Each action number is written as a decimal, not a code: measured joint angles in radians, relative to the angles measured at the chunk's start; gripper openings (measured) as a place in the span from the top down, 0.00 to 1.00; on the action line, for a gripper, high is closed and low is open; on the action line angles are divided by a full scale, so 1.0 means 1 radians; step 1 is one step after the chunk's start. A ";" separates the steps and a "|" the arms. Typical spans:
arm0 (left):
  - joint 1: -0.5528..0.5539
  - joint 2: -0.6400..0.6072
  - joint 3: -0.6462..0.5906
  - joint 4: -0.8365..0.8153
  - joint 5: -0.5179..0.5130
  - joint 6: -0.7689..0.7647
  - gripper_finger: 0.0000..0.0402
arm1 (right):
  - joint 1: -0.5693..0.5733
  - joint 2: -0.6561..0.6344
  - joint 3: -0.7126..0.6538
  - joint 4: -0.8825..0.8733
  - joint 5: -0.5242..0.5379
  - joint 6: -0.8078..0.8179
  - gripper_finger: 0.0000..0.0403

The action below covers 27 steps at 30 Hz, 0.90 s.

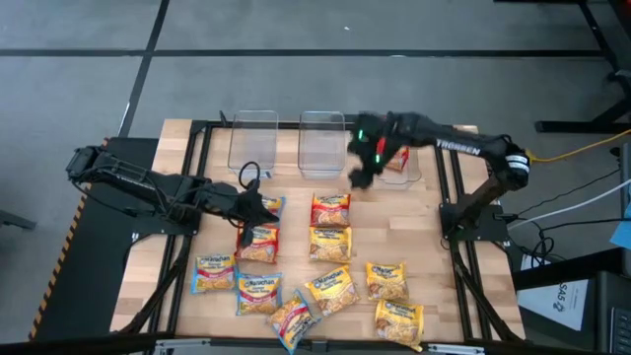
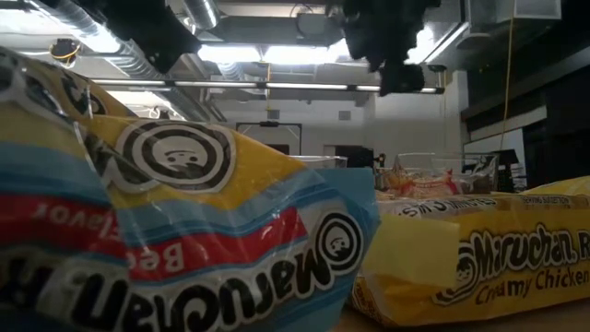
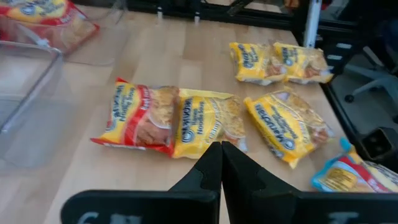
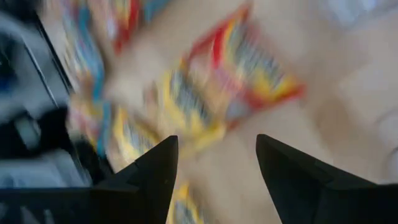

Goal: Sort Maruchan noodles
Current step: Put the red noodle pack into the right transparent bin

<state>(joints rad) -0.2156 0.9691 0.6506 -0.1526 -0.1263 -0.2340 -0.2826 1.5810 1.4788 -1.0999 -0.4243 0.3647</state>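
Several Maruchan noodle packets lie flat on the wooden table [image 1: 434, 247]: red-trimmed ones [image 1: 330, 209] [image 1: 258, 242], yellow ones [image 1: 330, 244] [image 1: 386, 279] and blue ones [image 1: 214, 272] [image 1: 258, 294]. Two red packets lie in the far right clear bin [image 1: 414, 176]. My left gripper [image 1: 258, 207] is shut and empty [image 3: 221, 163], over the packets at the left. My right gripper [image 1: 363, 176] is open and empty [image 4: 217, 168], above the table beside the right bin, over a red-trimmed packet [image 4: 249, 74].
Two more clear bins [image 1: 253, 138] [image 1: 322, 138] stand along the far edge. A black frame [image 1: 449, 197] runs around the table. In the low view a blue packet [image 2: 184, 231] and a yellow packet [image 2: 479, 258] lie close to the near edge.
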 joint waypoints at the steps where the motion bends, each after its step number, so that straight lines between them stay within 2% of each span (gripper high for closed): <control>1: -0.005 0.000 0.000 -0.001 0.001 0.000 1.00 | 0.051 0.000 -0.002 -0.019 0.042 0.012 0.45; 5: -0.024 0.000 0.000 -0.034 0.003 -0.041 1.00 | 0.247 0.000 -0.027 -0.048 0.206 0.144 0.45; 12: -0.083 0.000 0.000 -0.183 0.057 -0.241 1.00 | 0.546 0.000 -0.058 -0.113 0.429 0.398 0.45; 17: -0.167 -0.023 0.000 -0.244 0.025 -0.236 1.00 | 0.735 0.000 -0.067 -0.254 0.476 0.563 0.45; 21: -0.243 -0.036 0.001 -0.263 0.009 -0.235 1.00 | 0.880 0.000 -0.067 -0.267 0.504 0.706 0.45; 24: -0.304 -0.034 0.001 -0.252 -0.093 -0.235 1.00 | 0.976 0.000 -0.067 -0.228 0.617 0.813 0.45; 27: -0.344 -0.011 0.001 -0.194 -0.321 -0.167 1.00 | 1.049 0.000 -0.067 -0.188 0.777 0.893 0.45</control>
<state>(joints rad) -0.5598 0.9581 0.6514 -0.3468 -0.4478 -0.4015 0.7669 1.5814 1.4117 -1.2879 0.3530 1.2574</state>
